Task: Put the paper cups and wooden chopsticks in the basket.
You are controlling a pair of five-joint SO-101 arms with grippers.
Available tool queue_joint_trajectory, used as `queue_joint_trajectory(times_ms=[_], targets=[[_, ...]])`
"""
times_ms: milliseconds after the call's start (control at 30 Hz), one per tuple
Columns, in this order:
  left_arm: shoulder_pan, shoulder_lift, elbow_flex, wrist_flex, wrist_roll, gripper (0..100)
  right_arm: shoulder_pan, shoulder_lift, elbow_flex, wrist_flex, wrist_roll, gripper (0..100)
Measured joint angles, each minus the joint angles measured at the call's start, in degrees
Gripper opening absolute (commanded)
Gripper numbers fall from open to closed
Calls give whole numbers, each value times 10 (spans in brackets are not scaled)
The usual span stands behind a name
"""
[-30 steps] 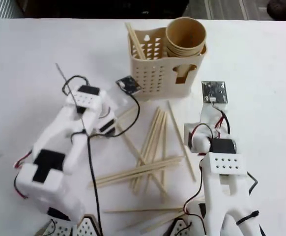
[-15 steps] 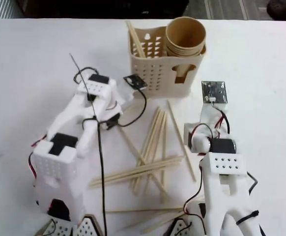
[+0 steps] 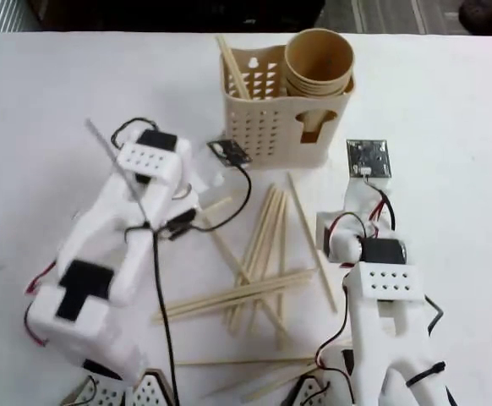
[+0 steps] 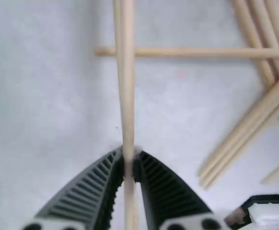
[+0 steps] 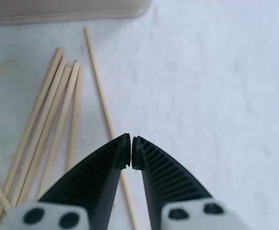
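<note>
**Two chopsticks of pale wood (image 4: 125, 72) pinched in the left gripper (image 4: 128, 165); right gripper (image 5: 131, 151) closed on nothing**

Nearest the arm bases, three stray wooden sticks (image 3: 246, 362) are lying flat on the white table (image 3: 449, 127). Just beyond them, the right arm is sitting low at the right side of the high view. Its black ribbed jaws are meeting at the tips with nothing between them, and they are hanging above a single thin chopstick (image 5: 101, 96) that is resting on the table.

The left arm is standing on the opposite side. Its jaws are pressing narrowly on both sides of the two pale chopsticks, which are running straight out from between them and crossing another stick (image 4: 192, 51) lying crosswise. Whether the pinched chopsticks are touching the table cannot be told.

Between the two arms, the loose pile of wooden chopsticks (image 3: 259, 254) is lying fanned and crossed on the table.

Farthest away, the cream perforated plastic basket (image 3: 271, 127) is standing upright. A nested stack of tan paper cups (image 3: 318, 63) is sitting in its right compartment. A few chopsticks (image 3: 233, 72) are leaning in its left one.
</note>
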State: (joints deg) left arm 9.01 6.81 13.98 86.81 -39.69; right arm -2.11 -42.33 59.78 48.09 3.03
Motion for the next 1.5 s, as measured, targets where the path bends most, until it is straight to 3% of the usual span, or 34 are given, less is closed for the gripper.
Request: queue_joint_trajectory(times_ms=[267, 433, 567, 933, 1133, 1500], targets=[[2, -211, 33, 38, -3, 21, 0, 0, 0, 0, 0, 19], [1, -303, -24, 66, -3, 22, 0, -2, 0, 0, 0, 19], [2, -331, -90, 51, 51, 22, 0, -4, 0, 0, 0, 19], [56, -273, -260, -115, 202, 22, 28, -4, 0, 0, 0, 19], [100, -216, -322, -265, 272, 21, 30, -4, 0, 0, -32, 19], [103, -82, -324, -552, 401, 21, 31, -4, 0, 0, -37, 19]])
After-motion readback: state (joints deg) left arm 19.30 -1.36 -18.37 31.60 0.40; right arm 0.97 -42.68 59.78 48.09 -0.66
